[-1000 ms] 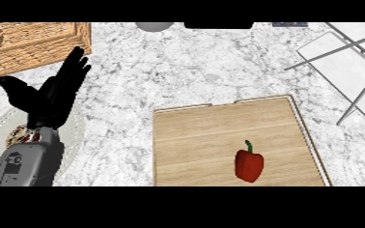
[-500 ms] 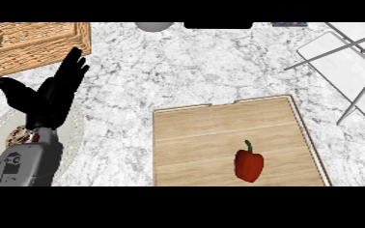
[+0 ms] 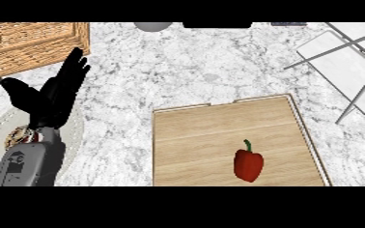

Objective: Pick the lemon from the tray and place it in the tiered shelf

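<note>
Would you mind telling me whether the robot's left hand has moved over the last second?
No. The left hand sits open in the same spot, its fingertips just below the near corner of the wicker basket, as in both earlier pictures.

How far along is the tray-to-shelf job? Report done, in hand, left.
Done: nothing; no lemon shows, only a red pepper lying on the wooden tray. In hand: nothing; the left hand rests open at the view's left, the right hand is out of view. Left: grasp, carry to the tiered shelf at upper right, place.
</note>
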You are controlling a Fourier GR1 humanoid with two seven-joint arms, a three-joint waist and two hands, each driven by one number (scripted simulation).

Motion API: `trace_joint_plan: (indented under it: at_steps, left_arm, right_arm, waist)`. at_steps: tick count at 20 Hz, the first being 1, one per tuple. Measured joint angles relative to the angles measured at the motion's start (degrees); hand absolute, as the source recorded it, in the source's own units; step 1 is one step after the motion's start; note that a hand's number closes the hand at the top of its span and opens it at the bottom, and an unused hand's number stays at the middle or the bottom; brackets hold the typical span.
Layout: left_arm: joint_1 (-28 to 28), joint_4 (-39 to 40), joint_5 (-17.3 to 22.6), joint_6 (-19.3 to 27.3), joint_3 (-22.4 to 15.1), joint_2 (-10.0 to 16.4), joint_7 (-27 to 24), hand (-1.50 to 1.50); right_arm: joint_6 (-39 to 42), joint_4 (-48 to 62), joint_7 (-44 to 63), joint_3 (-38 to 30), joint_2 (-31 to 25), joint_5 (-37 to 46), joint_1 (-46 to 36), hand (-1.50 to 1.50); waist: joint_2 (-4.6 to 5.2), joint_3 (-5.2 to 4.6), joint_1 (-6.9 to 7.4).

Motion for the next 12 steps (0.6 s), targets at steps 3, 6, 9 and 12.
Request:
trace_joint_plan:
  at_steps: [3, 6, 9, 12]
  left_arm:
    - [0.1, 0.0, 0.2, -0.3, 0.4, 0.4, 0.0, 0.00]
    - [0.0, -0.1, 0.0, 0.0, 0.3, 0.2, 0.3, 0.00]
    - [0.3, -0.4, 0.4, -0.2, 0.8, 0.6, 0.7, 0.00]
    - [0.1, 0.2, 0.6, -0.5, 1.3, 0.9, 0.6, 0.00]
  right_arm:
    - [5.0, 3.8, -2.8, -2.0, -3.8, -1.6, 2.0, -1.50]
    - [7.3, 5.5, -4.8, -3.0, -5.7, -2.5, 4.8, -1.50]
    - [7.9, 5.2, -6.9, -3.3, -7.0, -3.0, 7.5, -1.50]
    - [6.8, 3.6, -10.2, -2.8, -6.7, -2.8, 10.6, -1.50]
  waist:
    - [0.00, 0.07, -0.14]
    - [-0.05, 0.14, -0.51]
    - [-0.14, 0.21, -0.81]
    - [-0.19, 0.23, -1.22]
